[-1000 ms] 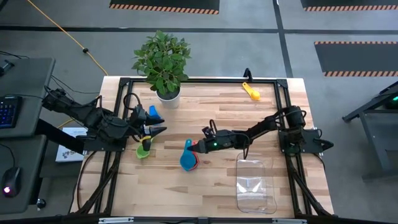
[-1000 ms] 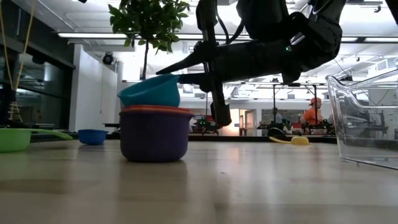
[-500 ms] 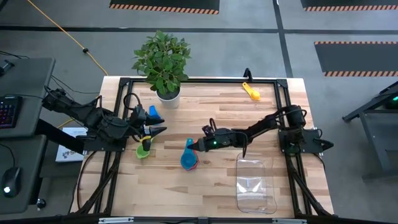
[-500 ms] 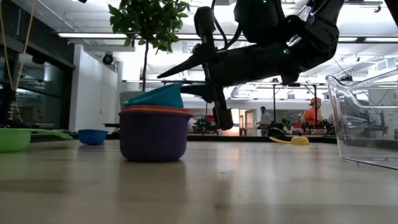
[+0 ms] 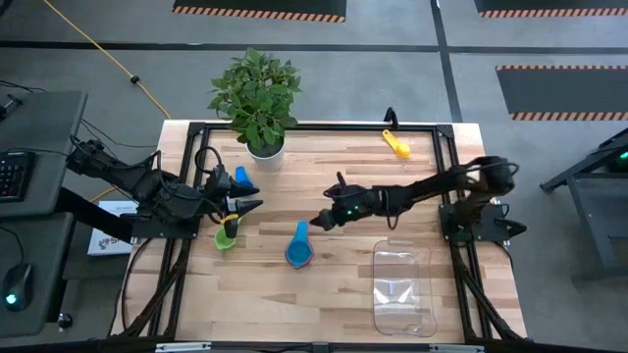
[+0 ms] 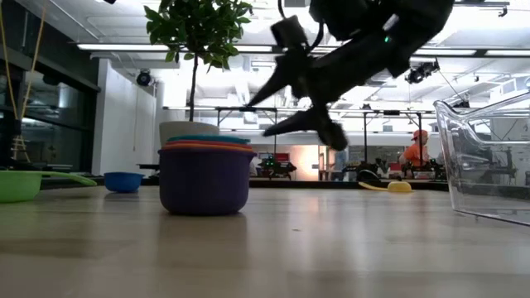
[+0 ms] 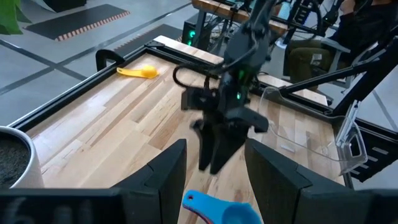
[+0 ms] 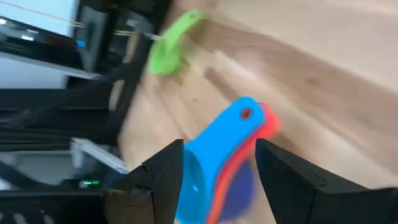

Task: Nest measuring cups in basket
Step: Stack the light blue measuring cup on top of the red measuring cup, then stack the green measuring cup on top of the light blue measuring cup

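Observation:
A stack of measuring cups [image 5: 298, 252] stands on its base at mid-table: dark blue lowest [image 6: 204, 180], a red one in it, a light blue one [image 8: 219, 149] on top. My right gripper [image 5: 320, 222] hangs open just beyond the stack, above the table, its fingers [image 6: 291, 124] apart and holding nothing. My left gripper [image 5: 252, 206] waits open at the table's left, over a green cup [image 5: 227, 236], with a small blue cup [image 5: 240, 176] beside it. A yellow cup [image 5: 396, 146] lies at the far edge. The clear basket [image 5: 403, 290] stands near right.
A potted plant [image 5: 257, 96] in a white pot stands at the far left of the table. A black frame [image 5: 324, 126] runs round the tabletop. Bare wood lies between the stack and the basket [image 6: 489, 165]. People show in the room behind [image 6: 414, 153].
My right gripper has opened and let go of the light blue cup, then drawn back toward the table's far right. The cup, held tilted over the stack before, has dropped in and sits level on the red one.

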